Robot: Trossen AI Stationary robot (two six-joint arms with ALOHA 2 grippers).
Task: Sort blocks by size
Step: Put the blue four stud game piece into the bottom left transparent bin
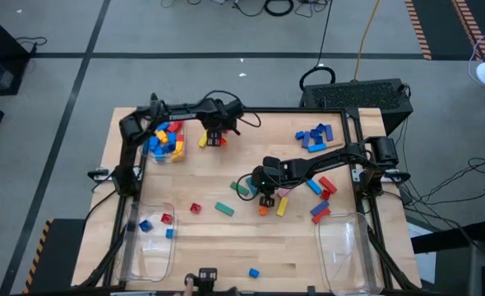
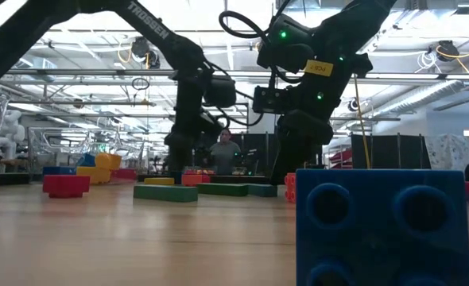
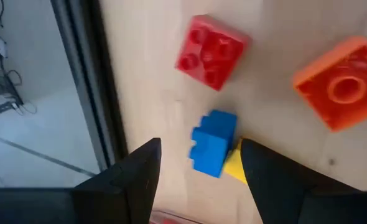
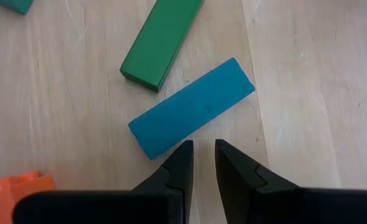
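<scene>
My left gripper (image 3: 199, 171) hangs open near the table's far edge (image 1: 213, 138), fingers pointing down. A small blue block (image 3: 213, 148) lies on the table between its fingers, untouched, and a yellow block (image 3: 234, 168) shows partly behind one finger. A red block (image 3: 209, 51) and an orange block (image 3: 342, 84) lie just beyond. My right gripper (image 4: 203, 163) stays at mid-table (image 1: 257, 192), fingers almost together with nothing between them. Just ahead of it a teal long bar (image 4: 193, 109) and a green long bar (image 4: 162, 43) lie flat.
A clear bin (image 1: 165, 141) at the far left holds several blocks, and one (image 1: 148, 238) at the near left holds a few. Another bin (image 1: 345, 247) stands near right. Blue blocks (image 1: 315, 136) lie far right and mixed blocks (image 1: 321, 197) by the right arm. A black rail (image 3: 87, 81) edges the far side.
</scene>
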